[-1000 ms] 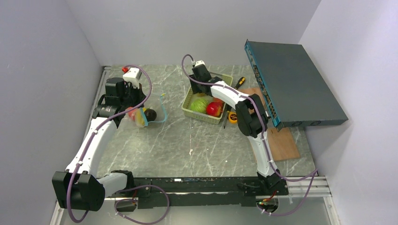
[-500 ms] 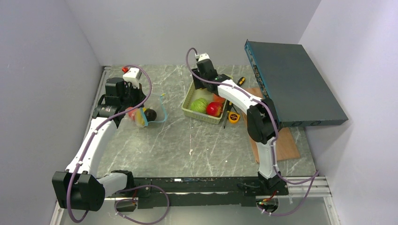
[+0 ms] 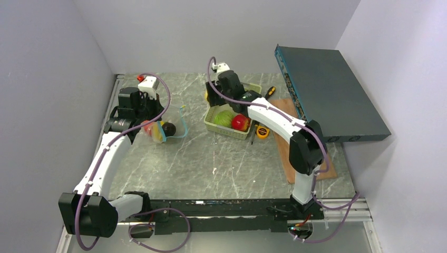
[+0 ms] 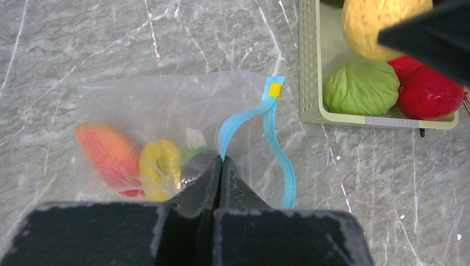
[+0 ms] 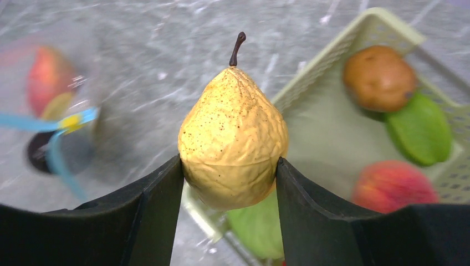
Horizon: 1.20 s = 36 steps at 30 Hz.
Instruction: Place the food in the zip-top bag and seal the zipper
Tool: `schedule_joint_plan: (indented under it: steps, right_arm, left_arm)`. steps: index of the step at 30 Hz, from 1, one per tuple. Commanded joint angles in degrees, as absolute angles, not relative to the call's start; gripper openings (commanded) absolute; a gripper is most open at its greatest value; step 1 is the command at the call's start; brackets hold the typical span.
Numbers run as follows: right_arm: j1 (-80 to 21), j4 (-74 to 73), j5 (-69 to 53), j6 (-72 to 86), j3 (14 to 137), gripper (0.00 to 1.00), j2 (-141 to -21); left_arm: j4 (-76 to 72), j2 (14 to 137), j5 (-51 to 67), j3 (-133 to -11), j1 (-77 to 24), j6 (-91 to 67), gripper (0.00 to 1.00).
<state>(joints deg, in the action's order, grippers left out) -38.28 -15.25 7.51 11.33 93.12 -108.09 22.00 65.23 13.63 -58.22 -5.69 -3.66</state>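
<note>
Table (image 3: 211, 163) with basket (image 3: 224, 130), zip-top bag (image 4: 166, 105) and gripped pear (image 5: 233, 138)
The pale green basket sits mid-table near the far edge; the bag lies toward the left edge, red and yellow food (image 4: 111, 152) inside. The right gripper (image 5: 228, 169), jaws partly spread, clamps the yellow pear above the basket's left rim; the left gripper (image 4: 220, 166), fully closed, pinches the bag's blue zipper (image 4: 287, 177).

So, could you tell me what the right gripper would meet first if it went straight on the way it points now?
Probably the bare marble table between the zip-top bag and the green basket, though depth is unclear. The right gripper holds the yellow pear, whose stem would touch first.
</note>
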Motion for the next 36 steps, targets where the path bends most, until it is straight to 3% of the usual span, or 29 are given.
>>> schedule_joint_plan:
  steps: [1,8,36]
  right_arm:
    - [-41.46,-8.13,-1.64,15.2,89.49,0.0,-101.4]
    - [-46.13,2.94,-13.92,20.59,83.82,0.0,-97.93]
    - [-50.32,6.15,-18.92,27.4,88.65,0.03,-111.19]
  left_arm:
    - [20.77,64.6,13.85,-59.6,-5.8,-2.93,0.0]
    - [20.87,64.47,13.97,-59.7,-5.8,-2.9,0.0]
    - [20.48,63.03,13.71,-59.21,-5.76,-2.81,0.0]
